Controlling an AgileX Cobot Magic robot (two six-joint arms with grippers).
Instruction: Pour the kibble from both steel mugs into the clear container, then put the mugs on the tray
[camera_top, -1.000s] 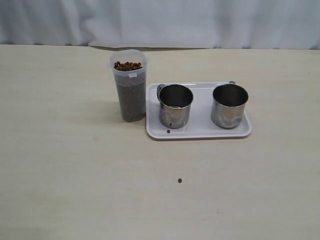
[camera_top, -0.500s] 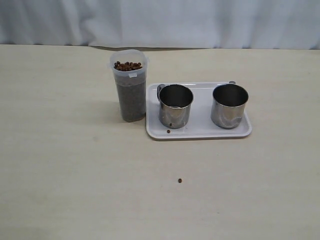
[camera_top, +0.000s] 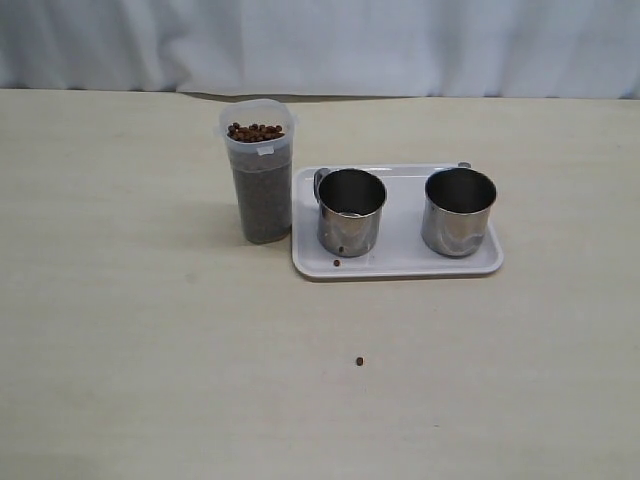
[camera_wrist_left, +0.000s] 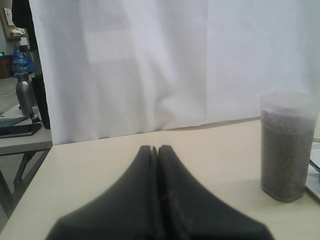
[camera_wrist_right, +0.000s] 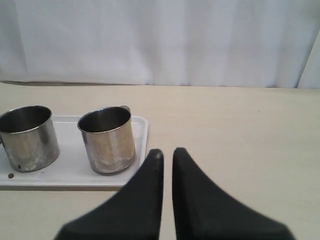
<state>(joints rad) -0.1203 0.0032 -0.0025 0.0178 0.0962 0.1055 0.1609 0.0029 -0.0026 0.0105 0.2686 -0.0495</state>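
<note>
Standing within the tray (camera_top: 405, 252) rim, steel mugs (camera_top: 351, 225) (camera_top: 457, 225); clear container (camera_top: 260, 190) just beside its edge; both jaws clenched.

Both steel mugs (camera_top: 351, 211) (camera_top: 458, 210) stand on the tray (camera_top: 400, 262), the clear container (camera_top: 259, 172) just left of it.

the left gripper (camera_wrist_left: 155, 150) is closed, empty, well apart from the tray (camera_wrist_right: 67, 161); the right gripper (camera_wrist_right: 167, 152), likewise closed, hangs near it.
</note>
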